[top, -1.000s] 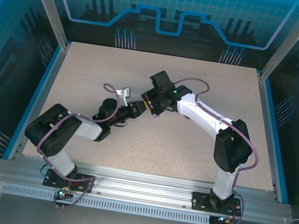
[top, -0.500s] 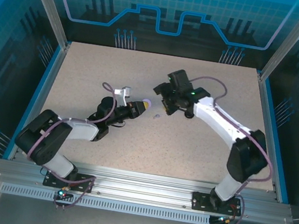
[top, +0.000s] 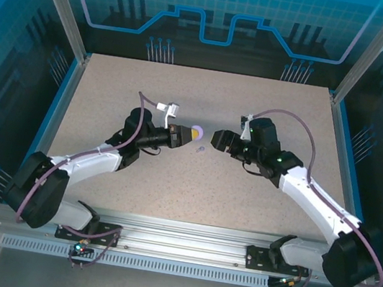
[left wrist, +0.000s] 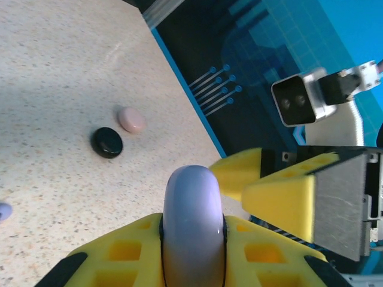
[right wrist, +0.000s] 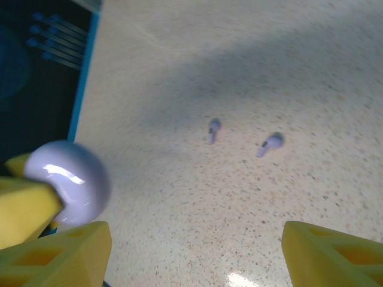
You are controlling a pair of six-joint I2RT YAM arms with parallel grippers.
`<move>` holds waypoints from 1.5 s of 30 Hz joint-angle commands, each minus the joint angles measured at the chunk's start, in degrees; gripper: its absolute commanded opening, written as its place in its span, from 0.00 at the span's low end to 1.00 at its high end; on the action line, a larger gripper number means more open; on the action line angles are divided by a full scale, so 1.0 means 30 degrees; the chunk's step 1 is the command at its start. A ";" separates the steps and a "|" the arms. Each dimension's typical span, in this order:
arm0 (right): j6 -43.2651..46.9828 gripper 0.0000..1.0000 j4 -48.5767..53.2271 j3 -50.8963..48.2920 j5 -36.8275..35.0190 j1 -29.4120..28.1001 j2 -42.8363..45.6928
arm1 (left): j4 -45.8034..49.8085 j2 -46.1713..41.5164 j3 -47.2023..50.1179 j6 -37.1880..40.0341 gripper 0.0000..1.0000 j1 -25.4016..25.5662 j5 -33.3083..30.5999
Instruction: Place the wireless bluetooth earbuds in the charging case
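We take the lilac case (top: 198, 131) as our landmark. It sits off the table (top: 113, 87), pinched between the yellow fingers (left wrist: 128, 251) of the left claw (top: 188, 136). That claw is clamped tight on it. In the left wrist view we see the case (left wrist: 192, 221) edge-on, smooth and rounded, and we cannot tell whether its lid is up.

The right claw (top: 215, 139) faces the case from the other side, close to it but not touching. Its two fingers stand wide apart and nothing is between them. In its own wrist view the fingers (right wrist: 60, 254) frame the table with the two earbuds on it, with the case (right wrist: 69, 181) off to one side.

The lilac earbuds (right wrist: 212, 130) lie loose on the table, below the case and a little toward the right claw's side. There are two of them, near each other but apart, the second (right wrist: 270, 143) farther from the case. From above we make out one as a small speck (top: 201, 149) just beneath the case.

Well beyond the case, towards the table's blue edge, we see a black rounded piece (left wrist: 106, 142) and a pale pink piece (left wrist: 131, 119), just beside each other.
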State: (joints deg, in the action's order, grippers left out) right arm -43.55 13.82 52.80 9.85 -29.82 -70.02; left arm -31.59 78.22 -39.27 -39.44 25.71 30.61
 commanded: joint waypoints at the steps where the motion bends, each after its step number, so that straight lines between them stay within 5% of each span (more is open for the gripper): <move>1: 0.3229 0.76 -0.1865 -0.0363 0.2065 0.0156 0.0775 | 0.1128 -0.0322 -0.0724 0.0827 0.00 -0.0105 0.1982; 35: 0.1569 0.65 -0.4548 -0.1517 0.2576 0.1210 -0.3040 | 0.0805 -0.0897 -0.1082 0.0198 0.00 0.0390 0.3216; 45: 0.1837 0.66 -0.3132 -0.1424 0.2418 0.1529 -0.1521 | 0.1039 -0.0840 -0.0953 0.0381 0.00 0.0391 0.2749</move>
State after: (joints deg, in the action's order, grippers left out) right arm -38.54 2.42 48.14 17.93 -26.15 -77.80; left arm -27.24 76.55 -41.10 -38.85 26.55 38.00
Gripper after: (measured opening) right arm 0.655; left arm 0.222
